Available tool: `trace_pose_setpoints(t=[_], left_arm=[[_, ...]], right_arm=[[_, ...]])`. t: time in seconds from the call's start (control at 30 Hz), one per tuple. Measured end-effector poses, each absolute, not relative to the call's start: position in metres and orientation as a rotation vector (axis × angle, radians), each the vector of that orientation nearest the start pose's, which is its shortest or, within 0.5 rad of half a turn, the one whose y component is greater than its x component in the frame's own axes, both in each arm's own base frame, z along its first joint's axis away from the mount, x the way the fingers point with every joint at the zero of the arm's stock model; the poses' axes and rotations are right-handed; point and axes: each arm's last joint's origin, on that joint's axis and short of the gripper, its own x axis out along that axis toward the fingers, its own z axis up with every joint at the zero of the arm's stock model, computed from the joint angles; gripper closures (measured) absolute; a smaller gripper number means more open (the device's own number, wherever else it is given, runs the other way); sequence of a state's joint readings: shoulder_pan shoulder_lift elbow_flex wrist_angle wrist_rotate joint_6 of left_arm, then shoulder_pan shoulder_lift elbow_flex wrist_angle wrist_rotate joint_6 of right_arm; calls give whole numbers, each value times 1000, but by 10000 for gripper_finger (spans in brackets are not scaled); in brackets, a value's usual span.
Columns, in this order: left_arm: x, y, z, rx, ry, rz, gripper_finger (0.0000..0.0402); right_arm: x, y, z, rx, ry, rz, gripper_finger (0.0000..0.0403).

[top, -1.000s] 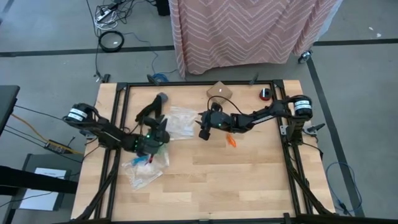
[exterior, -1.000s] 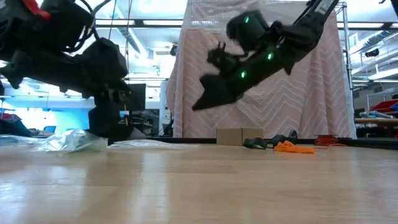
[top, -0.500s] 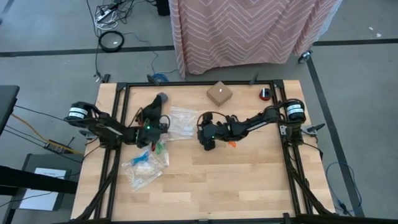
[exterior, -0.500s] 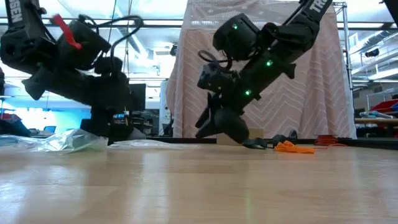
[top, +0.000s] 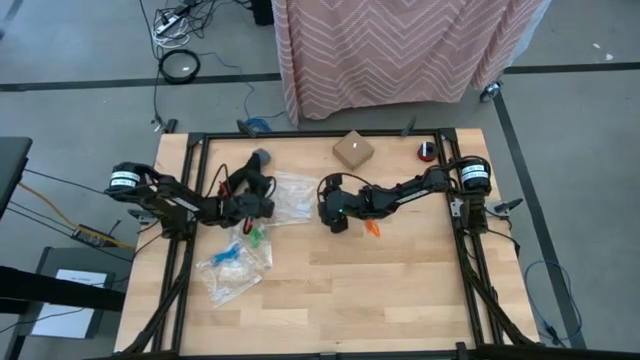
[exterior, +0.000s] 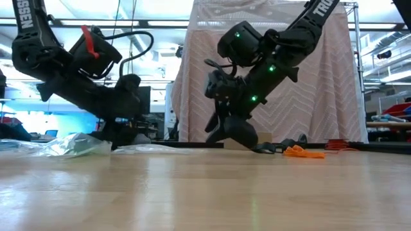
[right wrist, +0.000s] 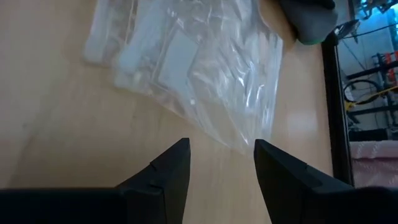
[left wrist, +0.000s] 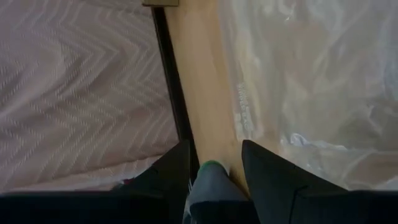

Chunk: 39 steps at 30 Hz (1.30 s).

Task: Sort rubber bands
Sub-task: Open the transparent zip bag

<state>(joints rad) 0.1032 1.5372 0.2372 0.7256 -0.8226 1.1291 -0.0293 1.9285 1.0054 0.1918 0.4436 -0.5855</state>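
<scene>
The left pincer [top: 266, 205] is hovering low over the table [top: 400, 290], at the near edge of a clear zip bag [top: 288, 196]. Its fingers [left wrist: 268, 180] are standing spread with a grey, green-edged object in view between them, likely so it can pin or lift the bag's mouth. The right pincer [top: 329, 212] is sitting close to the table on the bag's other side, also spread and empty, pointing at the same bag as though to help open it.

The rubber bands are lying in separate spots: an orange cluster [top: 372, 227] just beside the right arm, a green one [top: 254, 236] near the left pincer, and blue ones [top: 230, 254] inside a second bag [top: 236, 272] nearer the front edge. A small cardboard box [top: 352, 151] is resting near the far edge.
</scene>
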Motion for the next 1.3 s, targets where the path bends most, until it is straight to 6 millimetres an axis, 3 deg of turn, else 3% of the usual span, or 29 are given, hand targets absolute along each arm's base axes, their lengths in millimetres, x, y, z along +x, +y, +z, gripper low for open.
trace_pose_setpoints(t=[0.17, 0.5, 0.67, 0.73, 0.83, 0.97, 1.07, 1.17, 1.23, 1.3], left_arm=[[209, 44, 102, 1291, 1041, 450, 245], [214, 54, 98, 1081, 1039, 352, 245], [223, 56, 103, 1067, 1016, 332, 245], [233, 57, 110, 1057, 976, 317, 245], [253, 57, 127, 939, 753, 263, 245], [260, 61, 135, 781, 605, 240, 245], [266, 60, 148, 828, 561, 332, 245], [262, 63, 151, 1045, 717, 478, 245], [256, 61, 149, 1184, 836, 412, 245], [249, 56, 153, 1152, 880, 309, 245]], right_arm=[[375, -24, 126, -721, 871, -178, 239], [375, -29, 126, -743, 871, -134, 238], [376, -24, 126, -755, 870, -160, 239], [376, -24, 127, -758, 872, -176, 241], [376, -24, 127, -723, 861, -196, 242], [376, -23, 127, -661, 859, -229, 243], [376, -21, 128, -656, 860, -263, 243], [376, -16, 127, -668, 868, -269, 243], [375, -16, 127, -658, 869, -270, 243], [375, -16, 126, -626, 870, -280, 243]])
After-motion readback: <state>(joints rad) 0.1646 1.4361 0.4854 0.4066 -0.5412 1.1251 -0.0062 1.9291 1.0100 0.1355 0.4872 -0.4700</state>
